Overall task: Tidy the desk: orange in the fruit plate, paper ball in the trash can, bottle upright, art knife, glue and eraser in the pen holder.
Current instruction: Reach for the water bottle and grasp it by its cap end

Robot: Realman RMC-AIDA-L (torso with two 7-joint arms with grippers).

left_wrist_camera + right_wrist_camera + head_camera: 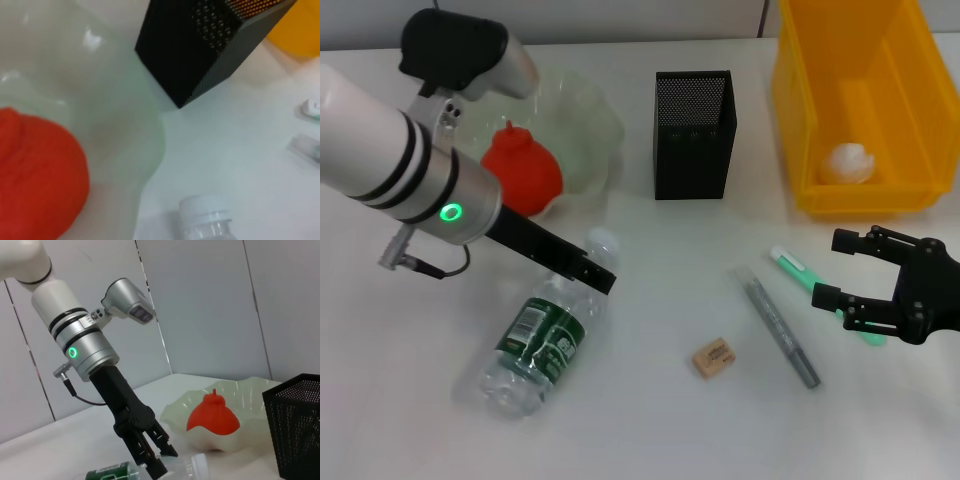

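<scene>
Two steps look done: orange in fruit plate, paper ball in trash can. Bottle lies at near left; left claw, fingers widely parted, is poised at its neck. Righting is judged next. Right claw is held wide over glue.

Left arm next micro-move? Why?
Probably shut the left pincer around the bottle just below its white cap, then tip it upright. The bottle lies on its side and the open pincer is already down at its neck. The orange already sits in the fruit plate.
</scene>
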